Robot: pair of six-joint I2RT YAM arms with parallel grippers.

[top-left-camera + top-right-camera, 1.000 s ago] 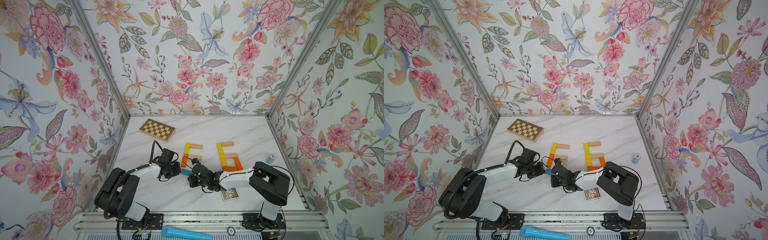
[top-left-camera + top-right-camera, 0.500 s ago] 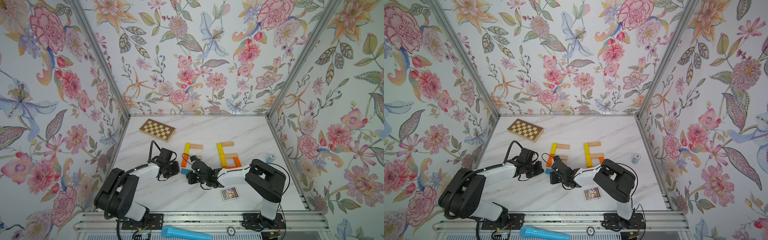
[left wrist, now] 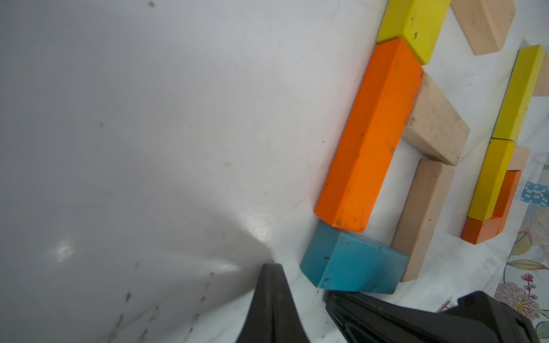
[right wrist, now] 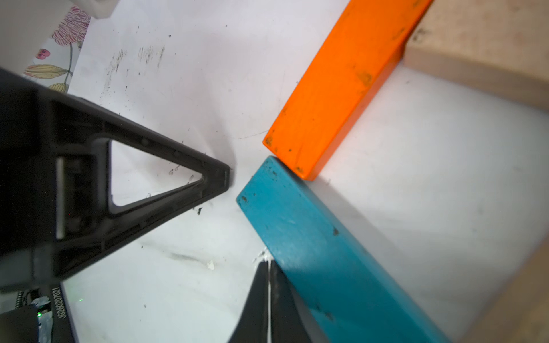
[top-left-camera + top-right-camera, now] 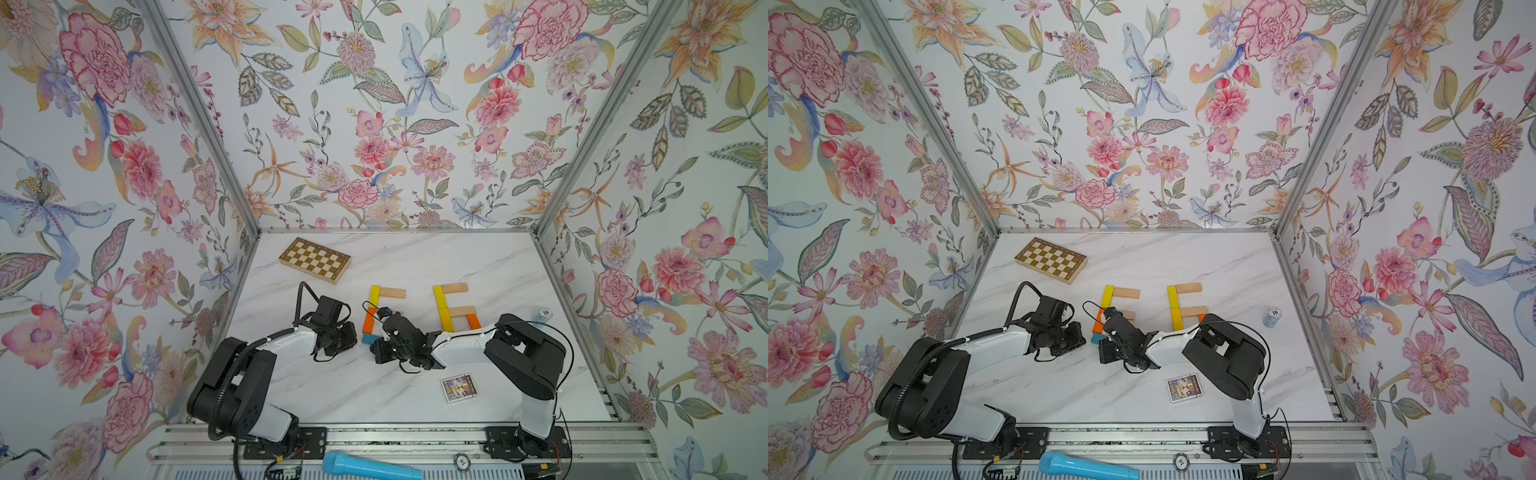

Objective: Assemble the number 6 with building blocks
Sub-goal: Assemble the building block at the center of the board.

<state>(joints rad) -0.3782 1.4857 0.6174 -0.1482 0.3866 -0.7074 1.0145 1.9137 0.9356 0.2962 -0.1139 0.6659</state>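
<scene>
Your left pincer (image 3: 271, 265) is pinched shut on nothing, its tips low over the white table (image 3: 148, 148). The teal block (image 3: 353, 267) lies just ahead of those tips and a little to one side, with a thin strip of table between them and the block's end. Your right pincer (image 4: 269, 262) is likewise closed tight and empty. Its tip sits right at the long outer side of that same teal block and looks to be touching it. The two pincers point toward each other around the block's corner, near but apart. Beyond the teal block from both pincers lies the number 6 (image 5: 369, 322) it belongs to, flat on the table. The orange block (image 3: 371, 139) meets the teal block at the end nearest your left pincer and runs away from it. The yellow block (image 3: 413, 26) carries that line on, end to end. The near beige block (image 3: 424, 219) runs from the teal block's other end, alongside the orange one. The middle beige block (image 3: 436, 118) reaches across from the orange block to close the loop. The far beige block (image 3: 484, 23) branches off the yellow one. Past all this from your left pincer lies a second block figure (image 5: 461, 311) of yellow, beige and orange pieces, well apart from both tips.
</scene>
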